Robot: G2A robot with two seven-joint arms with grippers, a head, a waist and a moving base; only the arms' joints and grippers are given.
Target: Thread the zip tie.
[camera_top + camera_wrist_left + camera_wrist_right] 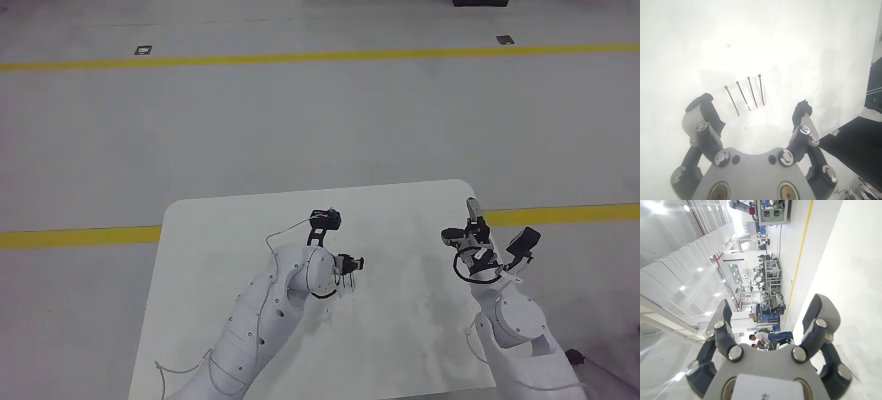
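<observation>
Several black zip ties (745,94) lie side by side on a clear plastic sheet (761,112) on the white table (400,215). In the top view they show as thin dark lines (345,285) just under the left gripper. My left gripper (753,106) hangs above them, open, with nothing between its black-tipped fingers (706,108). It sits near the table's middle (350,265). My right gripper (770,311) is open and empty, raised at the table's right edge (470,232) and pointing away over the floor.
The white table has bare surface between the two arms and toward its far edge. A dark object (853,147) lies off the table's edge in the left wrist view. Yellow floor lines (320,58) run beyond the table.
</observation>
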